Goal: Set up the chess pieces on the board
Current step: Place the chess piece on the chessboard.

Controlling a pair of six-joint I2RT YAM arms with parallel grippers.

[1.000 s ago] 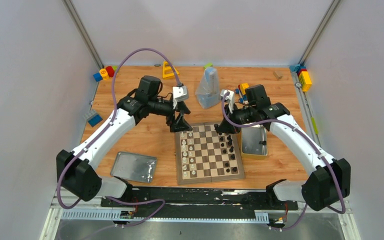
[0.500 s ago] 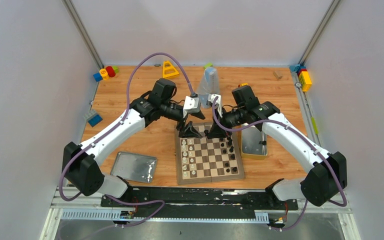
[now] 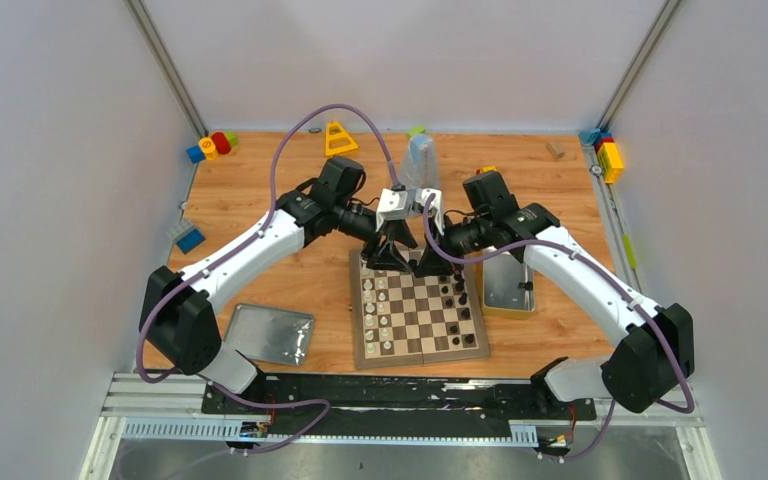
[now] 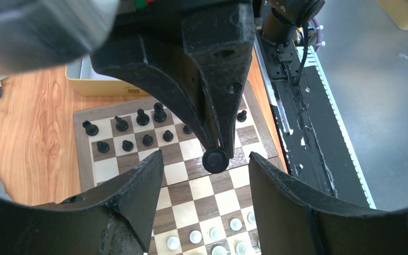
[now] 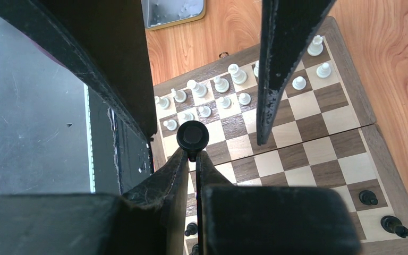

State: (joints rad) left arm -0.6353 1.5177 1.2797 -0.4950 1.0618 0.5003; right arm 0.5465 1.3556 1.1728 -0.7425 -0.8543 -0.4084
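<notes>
Right end effector (image 5: 192, 153) closed, pinching small black round-headed chess piece (image 5: 192, 135) in air over upper edge of square brown-and-cream wooden board (image 3: 356, 320). Left end effector (image 4: 205, 159) open, jaws either side of piece, not touching. Cream-white pieces (image 3: 377, 310) look nearly all ranked; black pieces (image 3: 453, 288) only partly. Both arms reach inward, meeting at frame centre.

Robot lab test cell: white panel walls (image 3: 50, 200), aluminium frame posts (image 3: 165, 65), wooden tabletop (image 3: 250, 170), slotted mounting rail (image 3: 410, 433).
</notes>
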